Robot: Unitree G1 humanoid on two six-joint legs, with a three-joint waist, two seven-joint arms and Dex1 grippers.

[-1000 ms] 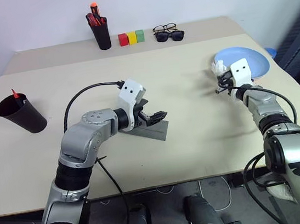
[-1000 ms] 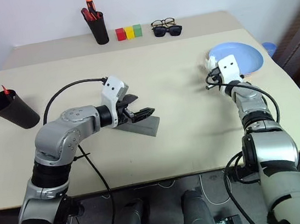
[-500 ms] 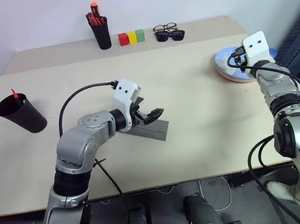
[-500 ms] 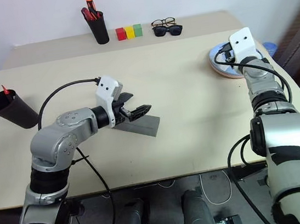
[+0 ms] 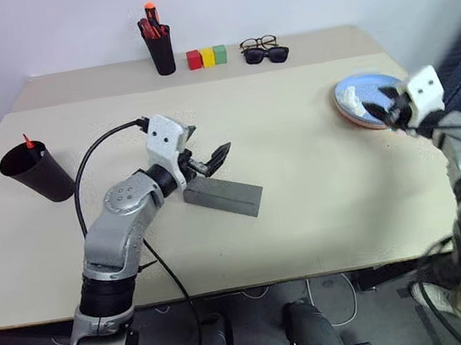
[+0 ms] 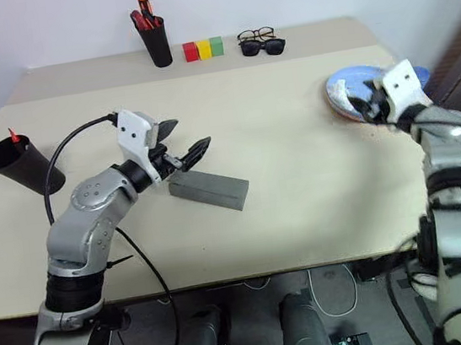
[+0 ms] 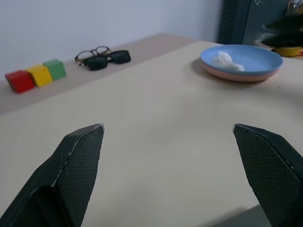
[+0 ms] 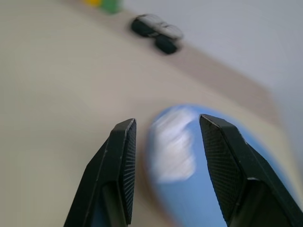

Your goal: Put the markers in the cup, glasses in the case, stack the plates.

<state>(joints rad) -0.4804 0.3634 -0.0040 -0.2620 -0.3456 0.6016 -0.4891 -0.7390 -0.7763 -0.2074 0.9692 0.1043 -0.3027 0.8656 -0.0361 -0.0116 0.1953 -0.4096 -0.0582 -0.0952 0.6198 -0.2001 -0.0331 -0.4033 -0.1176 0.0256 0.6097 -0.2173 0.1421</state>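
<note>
Left eye view: blue plate (image 5: 368, 90) sits stacked on pink plate (image 5: 358, 119) at the surface's (image 5: 315, 170) right edge, white crumpled scrap (image 5: 357, 98) on top. Plates look stiff, light, slick-rimmed; judged best pinched at the rim. Right claw (image 5: 386, 109), released, beside that stack. Left claw (image 5: 212, 160), released, above the closed grey case (image 5: 223, 197), well left of the plates. Pale matte surface, white wall behind.

The right hand (image 6: 368, 107) let go of the white scrap, which came to lie on the blue plate, and drew back with fingers parted. The left hand (image 5: 208, 160) rose off the closed case (image 5: 223, 197), exposing its top.
</note>
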